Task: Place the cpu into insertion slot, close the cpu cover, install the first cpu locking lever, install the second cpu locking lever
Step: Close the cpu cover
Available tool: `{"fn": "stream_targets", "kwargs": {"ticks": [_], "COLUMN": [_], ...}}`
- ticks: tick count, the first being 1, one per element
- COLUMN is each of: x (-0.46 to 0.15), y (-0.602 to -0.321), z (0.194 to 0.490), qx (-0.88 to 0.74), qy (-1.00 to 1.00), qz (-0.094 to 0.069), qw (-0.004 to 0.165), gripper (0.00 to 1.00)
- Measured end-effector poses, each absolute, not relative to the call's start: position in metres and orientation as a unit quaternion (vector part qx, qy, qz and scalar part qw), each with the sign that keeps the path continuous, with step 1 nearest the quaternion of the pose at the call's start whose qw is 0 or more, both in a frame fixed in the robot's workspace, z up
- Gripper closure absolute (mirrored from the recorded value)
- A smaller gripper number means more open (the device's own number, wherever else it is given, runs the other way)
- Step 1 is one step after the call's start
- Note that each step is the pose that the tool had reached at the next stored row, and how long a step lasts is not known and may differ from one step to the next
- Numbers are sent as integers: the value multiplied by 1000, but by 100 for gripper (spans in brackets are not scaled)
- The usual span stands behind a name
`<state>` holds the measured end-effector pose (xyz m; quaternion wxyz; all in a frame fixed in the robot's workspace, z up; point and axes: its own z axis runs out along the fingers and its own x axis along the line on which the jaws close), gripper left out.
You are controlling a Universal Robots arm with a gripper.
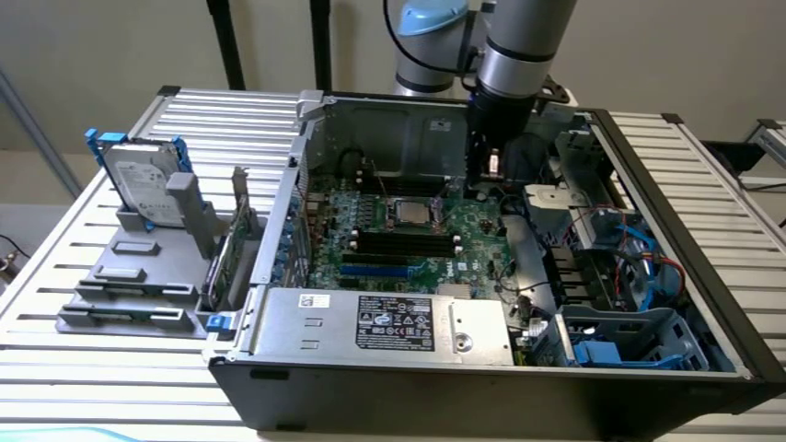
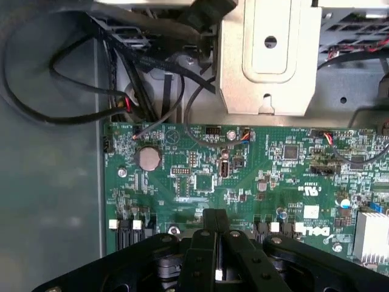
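The open black and grey steel computer case [image 1: 639,175] lies on its side on the slatted grey metal tabletop [image 1: 74,276], and its raised walls close in the work on every side; the black two-fingered gripper [image 1: 484,187] [image 2: 216,220] reaches down inside it, over the green motherboard [image 2: 182,152] and close to the case wall behind it, with bare board around its tips; its jaws are pressed together with no gap and nothing to be seen between them, and whether the tips touch the board I cannot tell; near the gripper, to the exterior view's left of it, sits the square black insertion slot [image 1: 392,216]; the pale silvery square cpu [image 1: 413,213] shows inside the slot, though I cannot tell whether a cover lies over it; beyond the slot from the gripper run the long black memory slots [image 1: 399,244], and further still the grey boxed power supply [image 1: 381,322], well apart; ahead of the fingertips a round silver coin cell [image 2: 149,159] sits flat on the board; past the board's edge a folded pale metal bracket [image 2: 270,73] and looping black cables [image 2: 55,115] crowd the space; to the exterior view's right of the gripper a blue plastic drive caddy [image 1: 627,345] fills the case's end; outside the case, well apart on the exterior view's left, a silver hard drive [image 1: 142,184] stands upright in a grey holder.
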<state>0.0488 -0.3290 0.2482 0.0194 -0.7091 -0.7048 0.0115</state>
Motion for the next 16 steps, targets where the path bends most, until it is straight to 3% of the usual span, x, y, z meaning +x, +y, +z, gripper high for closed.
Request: {"fn": "stream_targets", "kwargs": {"ticks": [16], "x": [-14], "y": [-330], "z": [250], "qx": [-709], "qy": [-705], "qz": [19], "qw": [28], "gripper": [89]}}
